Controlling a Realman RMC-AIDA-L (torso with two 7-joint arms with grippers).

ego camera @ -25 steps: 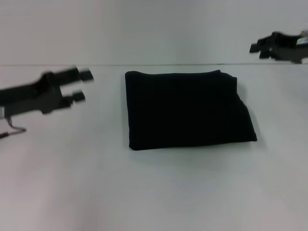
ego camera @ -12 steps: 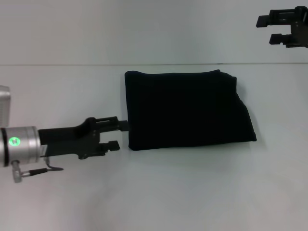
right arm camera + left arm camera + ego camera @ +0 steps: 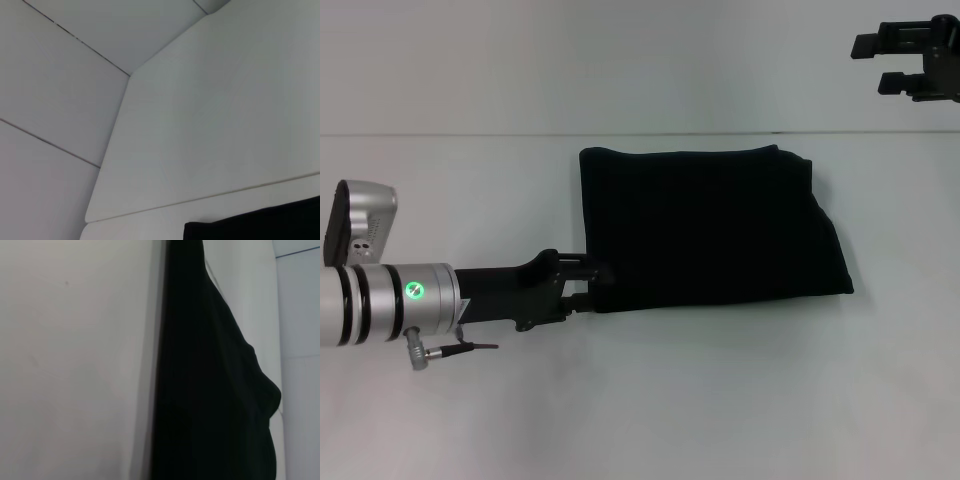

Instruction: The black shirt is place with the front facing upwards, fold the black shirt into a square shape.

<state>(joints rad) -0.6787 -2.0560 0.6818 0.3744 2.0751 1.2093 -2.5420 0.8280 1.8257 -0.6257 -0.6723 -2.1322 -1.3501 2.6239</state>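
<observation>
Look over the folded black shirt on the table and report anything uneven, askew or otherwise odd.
The black shirt is folded into a rough rectangle, but its right edge slants outward toward the near corner, so the fold is not square. The left gripper is at its near left corner; the right gripper is raised far off. Nothing is spilled or damaged.

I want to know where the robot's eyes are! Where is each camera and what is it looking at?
Head view: on the robot's head, looking down at the folded black shirt on the white table; shows the left gripper at the shirt's near left corner and the right gripper raised far right.
Left wrist view: on the left arm, close along the shirt's edge; no fingers show.
Right wrist view: on the right arm, seeing mostly table and wall, one shirt corner.
All three share the shirt.
</observation>
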